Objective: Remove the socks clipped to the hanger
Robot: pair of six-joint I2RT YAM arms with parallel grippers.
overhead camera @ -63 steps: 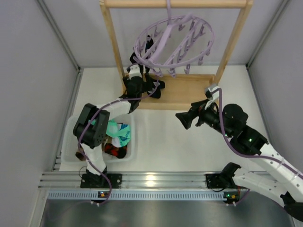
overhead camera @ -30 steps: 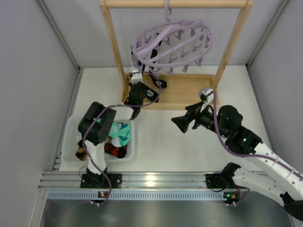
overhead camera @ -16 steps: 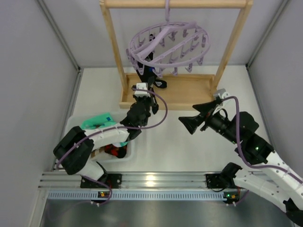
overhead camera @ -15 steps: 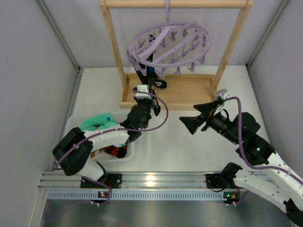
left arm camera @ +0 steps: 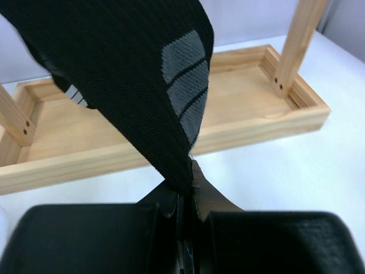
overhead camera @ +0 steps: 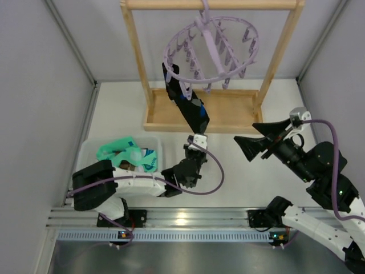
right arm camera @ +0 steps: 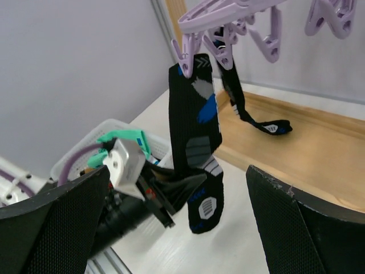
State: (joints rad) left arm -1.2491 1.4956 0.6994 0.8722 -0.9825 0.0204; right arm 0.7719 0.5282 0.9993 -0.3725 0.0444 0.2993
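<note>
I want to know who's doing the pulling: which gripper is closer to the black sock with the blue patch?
Left. The left gripper is clamped on the lower end of the black sock; the right gripper hangs open off to the sock's right, not touching it.

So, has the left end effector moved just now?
Yes: the left end effector pulled back off the wooden rack base toward the near rail, gripping the black sock.

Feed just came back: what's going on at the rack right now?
The left gripper is shut on the lower end of a black sock, holding it taut from the lilac hanger, where a clip holds its top. The right gripper hangs open and empty nearby. A mint-green sock lies in the white bin.
</note>
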